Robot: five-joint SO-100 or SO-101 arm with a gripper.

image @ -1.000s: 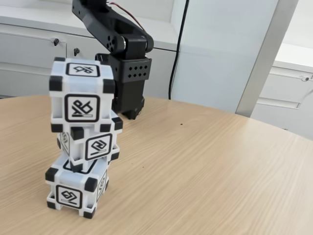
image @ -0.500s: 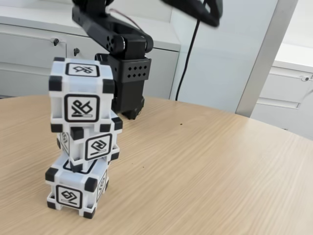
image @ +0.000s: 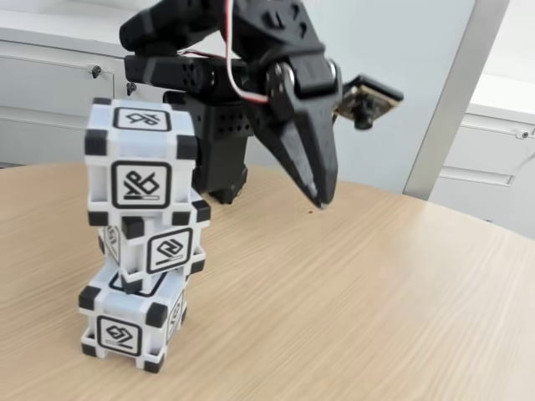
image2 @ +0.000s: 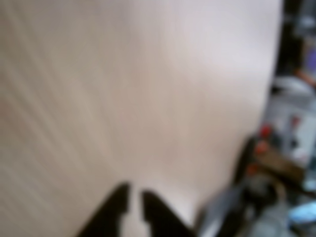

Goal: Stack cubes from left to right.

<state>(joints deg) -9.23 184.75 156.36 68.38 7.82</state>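
Cubes (image: 138, 242) stand in a stack of three at the left of the fixed view, on the wooden table (image: 351, 301). The bottom cube (image: 129, 322) sits on the tabletop, the middle cube (image: 155, 242) is turned at an angle on it, and the top cube (image: 138, 163) leans slightly to the left of the ones below. The black gripper (image: 318, 199) hangs at upper centre of that frame, pointing down, well apart from the stack and holding nothing. Its fingers are nearly closed, with a thin gap between the tips in the blurred wrist view (image2: 132, 195). White cabinets (image: 50, 83) line the background.
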